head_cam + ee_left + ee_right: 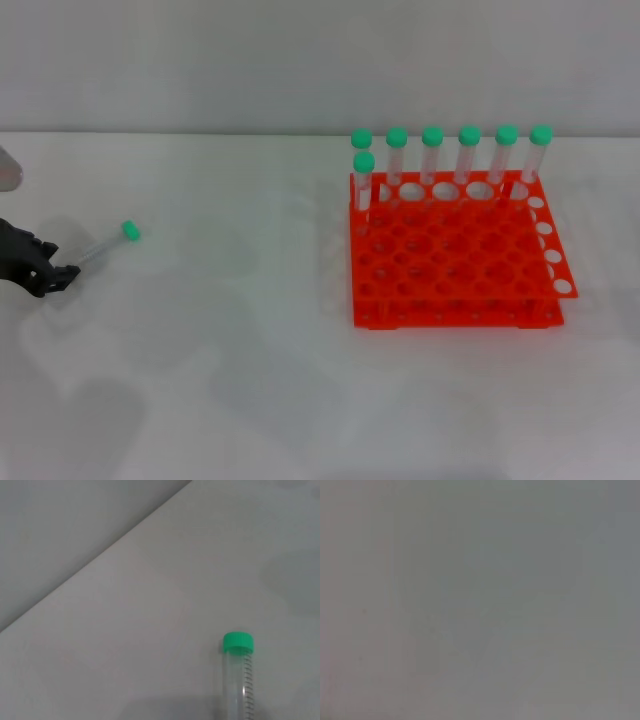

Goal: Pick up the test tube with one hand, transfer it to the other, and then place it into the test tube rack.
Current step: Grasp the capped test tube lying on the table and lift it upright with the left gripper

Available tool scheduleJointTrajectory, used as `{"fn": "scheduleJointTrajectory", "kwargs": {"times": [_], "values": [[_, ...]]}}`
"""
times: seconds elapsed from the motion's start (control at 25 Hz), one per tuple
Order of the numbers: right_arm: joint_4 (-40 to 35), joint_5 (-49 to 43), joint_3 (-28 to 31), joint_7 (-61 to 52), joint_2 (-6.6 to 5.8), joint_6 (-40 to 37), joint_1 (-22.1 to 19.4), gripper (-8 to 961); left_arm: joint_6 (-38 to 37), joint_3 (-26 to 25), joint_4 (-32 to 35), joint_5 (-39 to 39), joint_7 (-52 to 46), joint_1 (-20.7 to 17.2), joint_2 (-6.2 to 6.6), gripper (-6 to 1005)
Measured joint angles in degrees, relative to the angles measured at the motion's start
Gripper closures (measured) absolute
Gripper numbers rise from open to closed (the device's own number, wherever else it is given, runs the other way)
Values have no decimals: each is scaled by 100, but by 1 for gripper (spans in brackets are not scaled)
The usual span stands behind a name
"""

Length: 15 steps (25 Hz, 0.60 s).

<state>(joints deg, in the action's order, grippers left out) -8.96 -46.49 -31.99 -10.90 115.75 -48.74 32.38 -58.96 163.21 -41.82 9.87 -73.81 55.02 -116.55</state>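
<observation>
Left gripper (45, 272) at the bench's (250, 350) left edge appears to be closing on the test tube's (103, 244) bottom end. Light, stiff and slick, it looks better held mid-body than by the green cap (238, 642). Rack (455, 255) stands well apart toward the right; right gripper unseen.

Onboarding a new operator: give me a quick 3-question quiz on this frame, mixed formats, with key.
1. True or false: the left gripper is at the bottom end of the test tube.
2. How many green-capped tubes stand in the test tube rack?
3. Where is the right gripper? A) over the rack B) on the tube C) out of view

Key: 1. True, the green cap points away from it. 2. Seven: six in the back row, one in front of them at the rack's left. 3. C
</observation>
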Motion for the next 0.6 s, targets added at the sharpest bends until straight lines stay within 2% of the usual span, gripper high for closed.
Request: {"fn": "scheduleJointTrajectory", "kwargs": {"times": [0.44,0.52,0.6], "values": [[0,0,0,0,0,59,34,160,303,0,253,16,13,30,4,668],[0,0,0,0,0,59,37,162,321,0,253,12,13,38,-1,746],[0,0,0,0,0,59,38,163,325,0,236,-16,5,49,-3,766]]}}
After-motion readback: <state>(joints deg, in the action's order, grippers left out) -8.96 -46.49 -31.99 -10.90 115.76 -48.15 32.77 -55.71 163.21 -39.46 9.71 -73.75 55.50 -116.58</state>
